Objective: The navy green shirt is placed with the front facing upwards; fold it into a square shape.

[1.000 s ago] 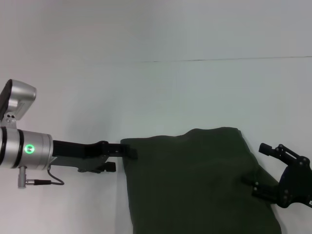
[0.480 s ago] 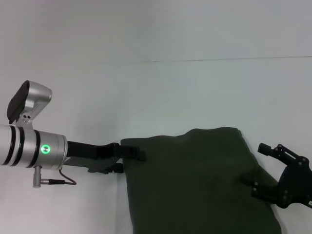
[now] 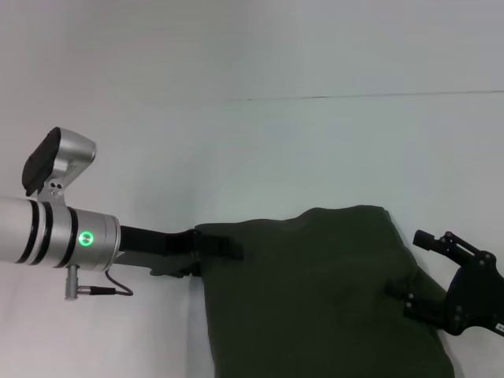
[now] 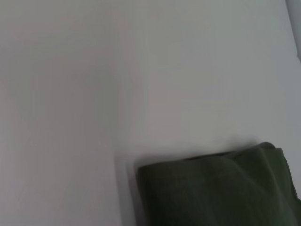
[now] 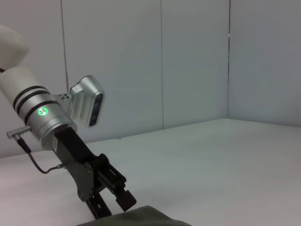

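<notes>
The navy green shirt (image 3: pixel 315 291) lies folded on the white table (image 3: pixel 315 157), plain dark olive with no print showing; its near part runs out of the head view. My left gripper (image 3: pixel 213 261) is at the shirt's far-left corner, open, its upper finger (image 3: pixel 228 250) lying over the cloth and its lower one beside the edge. The right wrist view shows that left gripper (image 5: pixel 115 200) just above the shirt's edge (image 5: pixel 141 217). In the left wrist view only the shirt's corner (image 4: pixel 216 193) shows. At the shirt's right edge my right gripper (image 3: pixel 409 266) is open, one finger above the cloth.
A thin seam (image 3: pixel 354 97) runs across the white surface behind the shirt. Panelled walls (image 5: pixel 188 70) rise beyond the table. Bare tabletop lies left of and behind the shirt.
My left arm has moved to the right, and its upper finger has slid farther over the shirt's left edge. The right gripper has shifted slightly left. The shirt has not moved.
</notes>
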Controlling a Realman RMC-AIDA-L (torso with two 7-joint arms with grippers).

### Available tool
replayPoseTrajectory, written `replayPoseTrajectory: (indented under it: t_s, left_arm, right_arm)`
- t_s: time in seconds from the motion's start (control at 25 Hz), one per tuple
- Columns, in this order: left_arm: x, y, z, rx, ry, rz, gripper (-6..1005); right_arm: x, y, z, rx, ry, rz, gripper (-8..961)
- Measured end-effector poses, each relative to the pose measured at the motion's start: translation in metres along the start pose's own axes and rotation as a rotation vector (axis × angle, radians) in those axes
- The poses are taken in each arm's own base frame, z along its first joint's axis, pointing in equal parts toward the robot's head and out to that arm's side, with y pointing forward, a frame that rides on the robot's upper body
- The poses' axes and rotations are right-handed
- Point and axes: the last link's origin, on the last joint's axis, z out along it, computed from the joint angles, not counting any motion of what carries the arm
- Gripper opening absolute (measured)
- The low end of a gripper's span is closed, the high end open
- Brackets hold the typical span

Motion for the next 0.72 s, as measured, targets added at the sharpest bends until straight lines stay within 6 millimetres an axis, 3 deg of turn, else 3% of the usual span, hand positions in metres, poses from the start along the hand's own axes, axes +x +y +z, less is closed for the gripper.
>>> replayPoseTrajectory:
  t_s: [0.2,0.64,0.72]
  left_arm:
    - [0.0011,0.0032,0.0031,-0.001,0.008,0.021,925]
    - [0.002,0.0025,0.0049,0.012,0.021,0.067,533]
    - [0.0016,0.0019,0.0059,0.017,0.022,0.072,375]
  right_arm:
    - [0.0,0.0003,0.0001,-0.002,0.0,0.0,915]
    - [0.0005,0.0019,-0.0007,-0.003,-0.003,0.005,915]
    - [0.0004,0.0024,-0.0003,-0.005,-0.005,0.006,915]
